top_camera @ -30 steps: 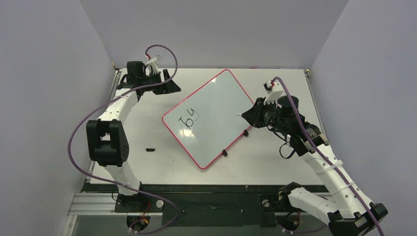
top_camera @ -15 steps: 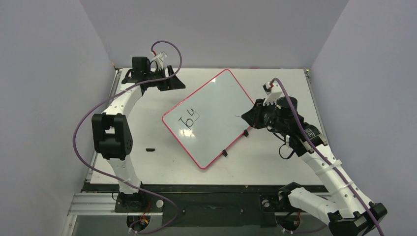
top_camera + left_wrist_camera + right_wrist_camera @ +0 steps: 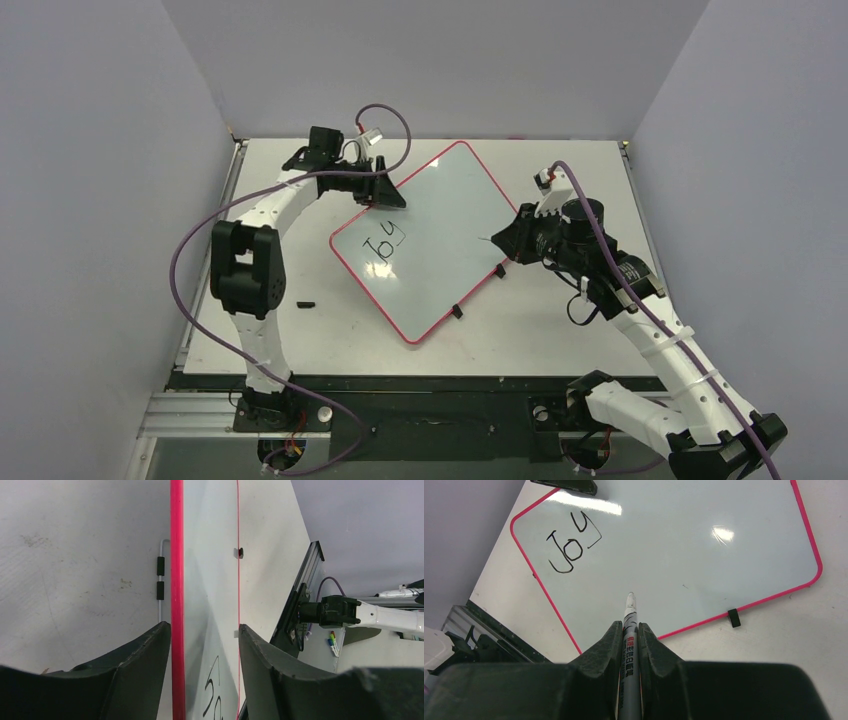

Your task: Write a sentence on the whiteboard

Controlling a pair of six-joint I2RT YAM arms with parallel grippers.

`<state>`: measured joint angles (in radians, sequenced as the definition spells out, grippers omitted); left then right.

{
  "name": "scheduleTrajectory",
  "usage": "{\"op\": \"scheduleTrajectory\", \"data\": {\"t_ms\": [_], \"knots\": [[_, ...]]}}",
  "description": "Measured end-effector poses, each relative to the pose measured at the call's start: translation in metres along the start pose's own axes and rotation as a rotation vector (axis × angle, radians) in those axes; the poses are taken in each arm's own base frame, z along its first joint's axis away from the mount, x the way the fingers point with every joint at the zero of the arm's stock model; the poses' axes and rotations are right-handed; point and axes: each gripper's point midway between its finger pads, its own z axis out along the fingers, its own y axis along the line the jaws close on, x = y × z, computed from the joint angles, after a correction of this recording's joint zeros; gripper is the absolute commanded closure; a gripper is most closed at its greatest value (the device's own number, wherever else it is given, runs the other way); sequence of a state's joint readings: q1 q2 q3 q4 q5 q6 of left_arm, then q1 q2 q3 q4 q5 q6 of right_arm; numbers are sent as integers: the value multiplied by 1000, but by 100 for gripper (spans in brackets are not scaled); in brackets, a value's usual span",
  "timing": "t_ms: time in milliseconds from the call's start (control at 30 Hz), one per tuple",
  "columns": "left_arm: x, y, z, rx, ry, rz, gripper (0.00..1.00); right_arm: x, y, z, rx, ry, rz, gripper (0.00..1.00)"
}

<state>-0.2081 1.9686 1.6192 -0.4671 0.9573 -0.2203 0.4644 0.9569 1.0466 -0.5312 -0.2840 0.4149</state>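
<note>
**Over the middle of the surface: one word written, the rest to come**

From above, the whiteboard lies askew at the middle of the surface, one corner pointing toward the far edge. The sentence amounts to a single word, "Joy", near the board's left corner. The left tool sits at the board's far-left rim. The right tool hangs over the board's right edge.

From the left wrist, that tool's jaws stand apart with the red rim between them. I'd call it released rather than pinching, though I cannot tell whether either finger touches the board. A wire stand shows just beside the rim.

From the right wrist, the right tool is clenched on a marker. Its tip points at bare board, well apart from "Joy". I cannot tell whether it touches.

My reading is that the job is in its early part. One word is done, and every following word remains to be written on the large blank area.
</note>
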Motion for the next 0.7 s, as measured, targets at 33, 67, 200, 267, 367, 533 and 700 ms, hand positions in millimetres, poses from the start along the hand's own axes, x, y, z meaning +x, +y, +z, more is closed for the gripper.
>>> {"op": "scheduleTrajectory", "data": {"t_ms": [33,67,200,267,367,533,700], "knots": [[4,1,4,2,18,-2,57,0,0,0,0,0,0,100],[7,2,7,1,33,-5,62,0,0,0,0,0,0,100],[12,4,12,-4,63,-3,77,0,0,0,0,-1,-1,100],[12,3,12,-8,65,0,85,0,0,1,-1,-2,-1,100],[11,2,11,-12,68,1,95,3,-2,3,0,2,0,100],[10,-16,8,29,90,-38,100,4,-2,7,-11,-5,-1,100],[10,-21,9,12,102,-16,100,4,0,20,-43,-31,-9,100]]}}
